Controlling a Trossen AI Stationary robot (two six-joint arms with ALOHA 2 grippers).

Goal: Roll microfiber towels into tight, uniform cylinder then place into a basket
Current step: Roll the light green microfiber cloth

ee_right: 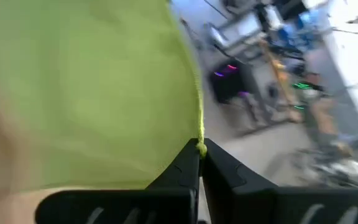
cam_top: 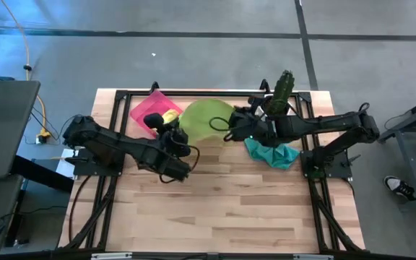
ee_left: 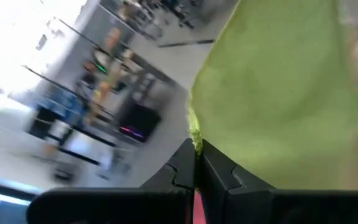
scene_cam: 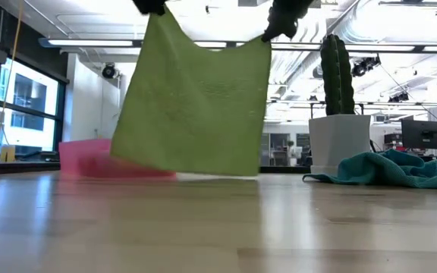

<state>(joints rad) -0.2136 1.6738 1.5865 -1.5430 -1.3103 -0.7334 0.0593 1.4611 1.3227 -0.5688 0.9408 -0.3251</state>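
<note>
Your left end effector [ee_left: 196, 163] is clenched on one top corner of the lime green towel [scene_cam: 192, 106], and your right end effector [ee_right: 201, 163] is clenched on the other top corner; each wrist view shows the hem pinched right between the closed fingers. Holding both corners raised lets the cloth hang flat and square between the two end effectors, which looks like the way to shake out creases before laying it down for rolling. Below them, its lower edge hangs close to the bench [scene_cam: 218, 227]; whether it touches the wood I cannot tell.

Just beyond your left end effector sits the pink basket [cam_top: 144, 108] with a yellow towel [cam_top: 170, 115] already lying in it, near enough for a short carry once a roll is finished. Beside your right end effector, on the bench, the teal towel [cam_top: 273, 154] lies crumpled and unrolled, apparently waiting its turn. Behind it stands the white pot with a cactus [scene_cam: 337, 91], well clear of the hanging cloth, so you have room to lower and spread.
</note>
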